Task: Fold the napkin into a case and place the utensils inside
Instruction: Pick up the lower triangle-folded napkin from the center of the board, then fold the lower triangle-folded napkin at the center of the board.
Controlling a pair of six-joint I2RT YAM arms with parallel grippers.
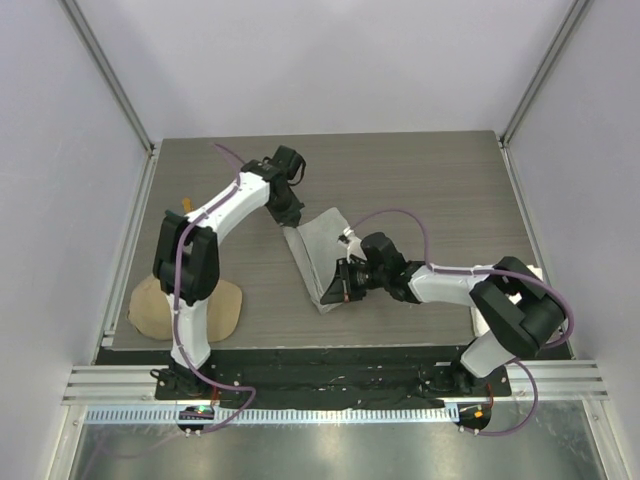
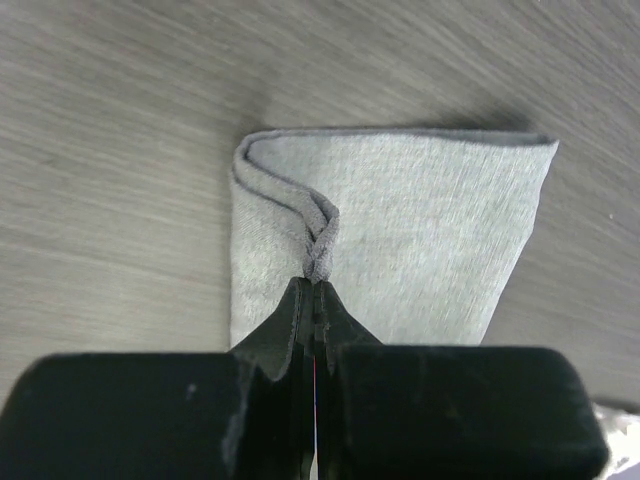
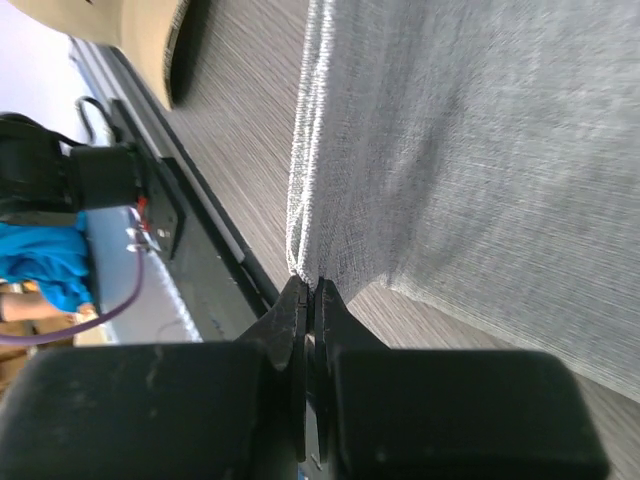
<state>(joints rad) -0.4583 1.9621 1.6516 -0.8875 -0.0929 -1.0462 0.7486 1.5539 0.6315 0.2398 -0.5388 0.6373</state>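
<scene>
The left fingers (image 2: 285, 325) squeeze a bunched edge of the napkin (image 1: 320, 245), and the right fingers (image 3: 290, 315) pinch its near corner. Each holds one end, likely so it can fold over, mid-desk (image 1: 430, 180).

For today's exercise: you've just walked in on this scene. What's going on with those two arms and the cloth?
Two robot arms are handling a light grey soft cloth napkin, already folded into a longish strip on the dark wood-grain table. The left gripper is shut on a pinched fold at the strip's far end, and the right gripper is shut on its near edge. No cutlery shows inside the cloth. A tan cap lies at the table's near left.
</scene>
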